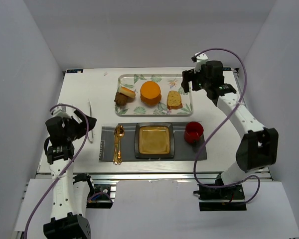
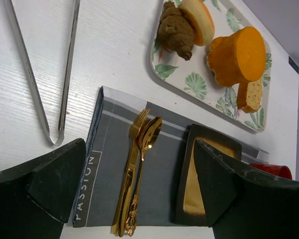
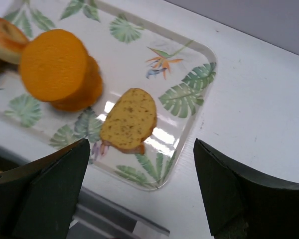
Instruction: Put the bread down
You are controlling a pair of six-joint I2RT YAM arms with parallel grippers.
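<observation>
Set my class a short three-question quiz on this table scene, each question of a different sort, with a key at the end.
1. True or false: the speckled slice of bread lies on the leaf-patterned plastic tray.
2. What lies on the grey cloth placemat to the left of the dark square plate? A. a gold fork and spoon B. a red cup C. metal tongs
3. Fill in: the fingers of the right gripper stand ____ (open or shut).
Key: 1 true; 2 A; 3 open.
</observation>
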